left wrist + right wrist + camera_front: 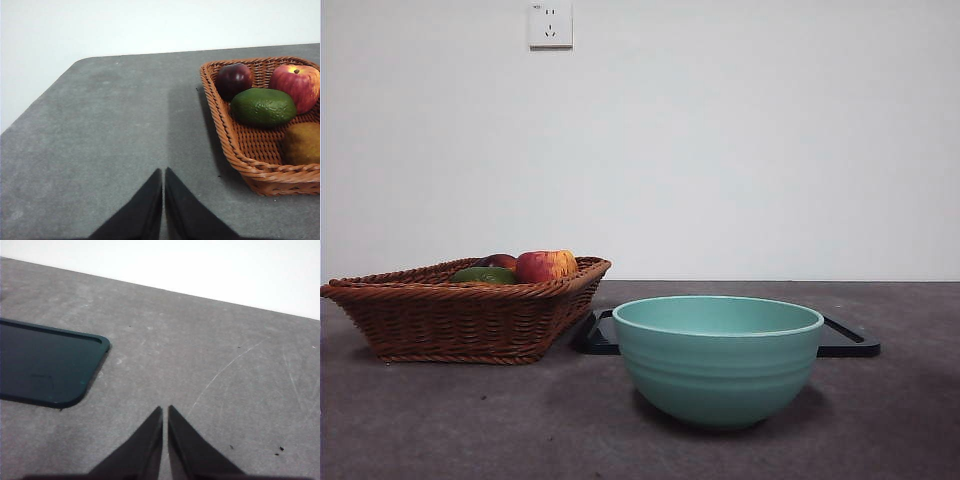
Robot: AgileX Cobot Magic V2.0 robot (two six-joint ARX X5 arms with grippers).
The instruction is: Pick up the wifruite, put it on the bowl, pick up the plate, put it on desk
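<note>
We see the teal bowl [718,358] standing upright on the dark grey bench [470,420], nearest the front camera, and we take it as our landmark. Behind the bowl, and showing past it on both sides, lies a flat dark tray with rounded corners [848,340], which we take for the plate of the task; it rests flat on the bench. To the left of the bowl and a little further back sits a brown wicker basket [450,315], its near corner close to the tray's left end. In the basket, from the left wrist view, we find the tan-brown wifruite [303,144] lying against the near rim, beside a green fruit [263,106], with a red-yellow apple [296,86] and a dark red fruit [233,80] beyond them. The bowl looks empty from the front, though we cannot see down to its floor. The left gripper [163,172] hangs over bare bench on the side of the basket away from the bowl, its jaws pressed together and holding nothing. The right gripper [165,410] hangs over bare bench just past a corner of the tray, its jaws likewise together with nothing between them.
</note>
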